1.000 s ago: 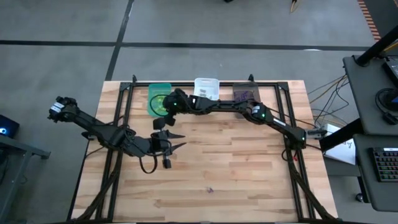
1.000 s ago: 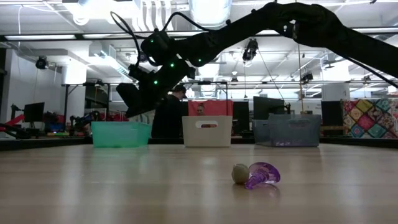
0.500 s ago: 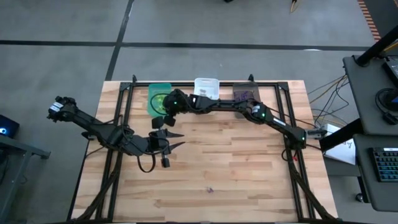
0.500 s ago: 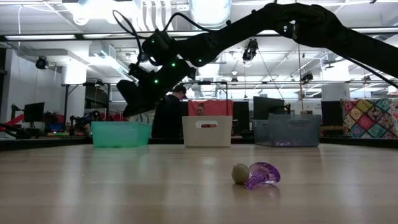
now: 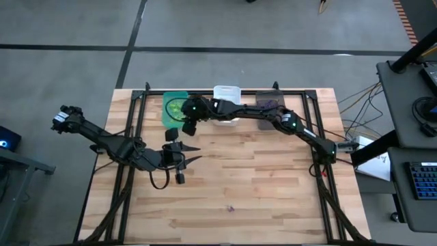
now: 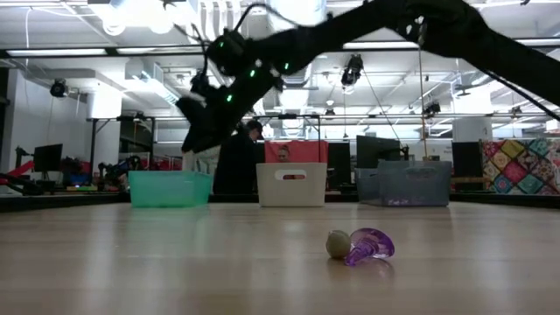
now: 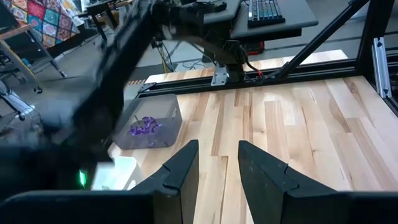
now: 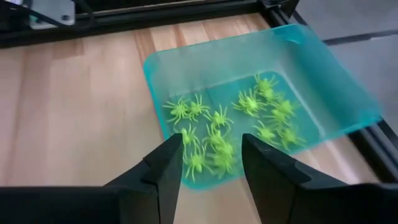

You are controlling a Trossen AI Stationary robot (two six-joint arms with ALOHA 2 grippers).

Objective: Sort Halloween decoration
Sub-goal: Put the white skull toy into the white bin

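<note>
Yellow-green spiders (image 8: 230, 127), a dozen or so, lie flat and loosely clustered inside the green bin (image 8: 323, 81). Purple ones (image 7: 144, 126) heap in the grey bin (image 7: 168, 118). One purple trinket (image 6: 369, 245) lies on the table, touching a greyish one (image 6: 338, 244) at its nine o'clock.

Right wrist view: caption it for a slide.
Open right pincer above the green bin of yellow-green spiders.

Robotics lab, wooden table (image 5: 273, 184) in metal frame, monitors (image 6: 45, 157), ceiling ducts (image 6: 219, 17)
</note>
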